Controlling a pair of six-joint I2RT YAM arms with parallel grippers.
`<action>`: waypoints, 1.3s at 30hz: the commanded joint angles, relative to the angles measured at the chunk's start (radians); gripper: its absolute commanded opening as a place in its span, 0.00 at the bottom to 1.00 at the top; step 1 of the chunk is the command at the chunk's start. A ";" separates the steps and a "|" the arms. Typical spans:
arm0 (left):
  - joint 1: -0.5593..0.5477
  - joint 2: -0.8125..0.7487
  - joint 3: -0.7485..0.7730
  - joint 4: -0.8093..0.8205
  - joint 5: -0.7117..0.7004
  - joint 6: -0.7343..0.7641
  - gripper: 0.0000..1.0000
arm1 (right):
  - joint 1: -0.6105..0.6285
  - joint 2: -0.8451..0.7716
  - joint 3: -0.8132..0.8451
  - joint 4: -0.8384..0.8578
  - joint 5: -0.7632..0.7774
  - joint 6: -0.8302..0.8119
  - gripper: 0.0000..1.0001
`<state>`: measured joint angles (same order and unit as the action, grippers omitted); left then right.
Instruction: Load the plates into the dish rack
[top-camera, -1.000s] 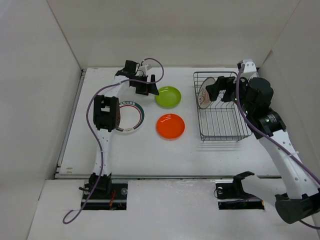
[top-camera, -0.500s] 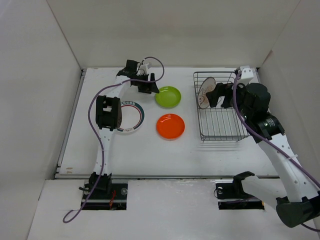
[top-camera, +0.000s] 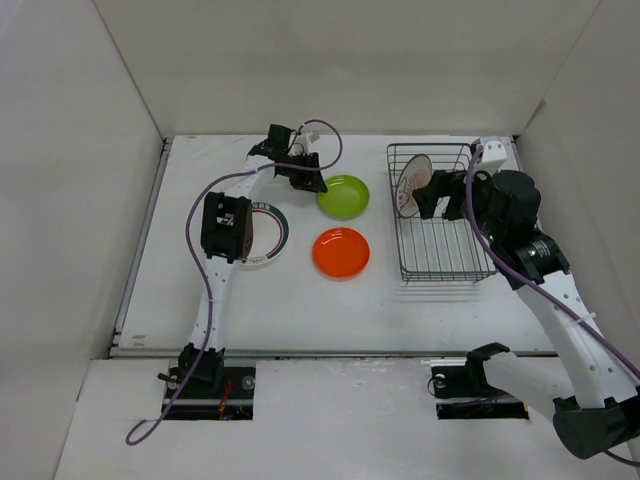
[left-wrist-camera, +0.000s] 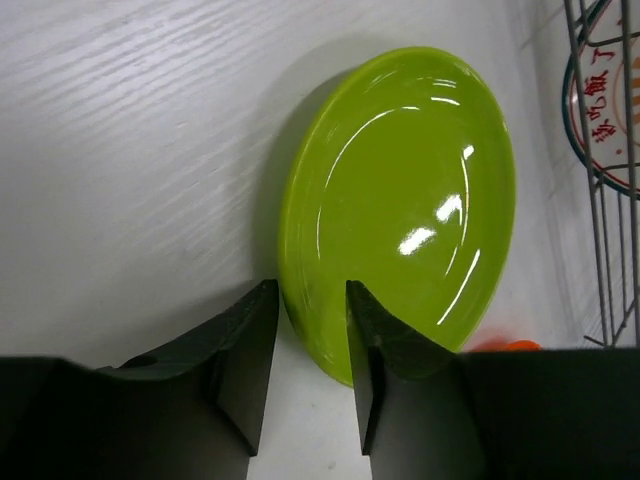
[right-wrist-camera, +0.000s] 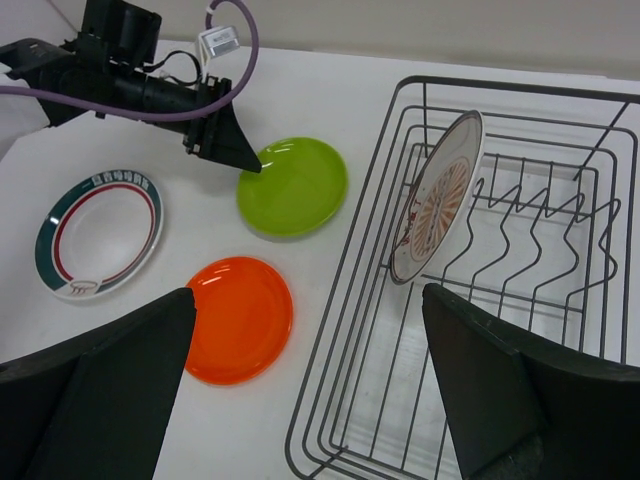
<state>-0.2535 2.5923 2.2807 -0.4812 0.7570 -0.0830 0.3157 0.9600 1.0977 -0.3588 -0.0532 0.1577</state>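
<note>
My left gripper has its jaws drawn narrow over the near rim of the lime green plate, one finger inside the dish and one outside. From above, that gripper sits at the left edge of the green plate. The orange plate lies flat below it. The white plate with green-and-red rings lies partly under the left arm. The sunburst plate stands upright in the black wire dish rack. My right gripper hangs wide open and empty over the rack's left side.
White walls enclose the table on three sides. The dish rack stands at the right, near the wall. The left arm's purple cable loops above the green plate. The ringed plate sits left of the orange plate.
My left gripper's jaws have narrowed onto the green plate's rim, and the plate has slid a little to the right. The right arm has come down slightly by the sunburst plate.
</note>
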 joint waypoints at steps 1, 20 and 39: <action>-0.012 0.040 0.013 -0.025 -0.022 0.000 0.30 | 0.008 -0.023 -0.009 0.021 -0.011 0.009 0.99; 0.175 -0.320 -0.115 0.282 0.330 -0.282 0.00 | 0.008 -0.023 -0.101 0.161 -0.086 0.057 0.99; 0.114 -0.814 -0.581 0.173 0.386 0.038 0.00 | 0.155 0.368 0.111 0.457 -0.304 0.184 0.98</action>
<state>-0.1184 1.8400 1.7424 -0.3038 1.1618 -0.0902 0.4397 1.3106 1.1519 -0.0196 -0.3119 0.3103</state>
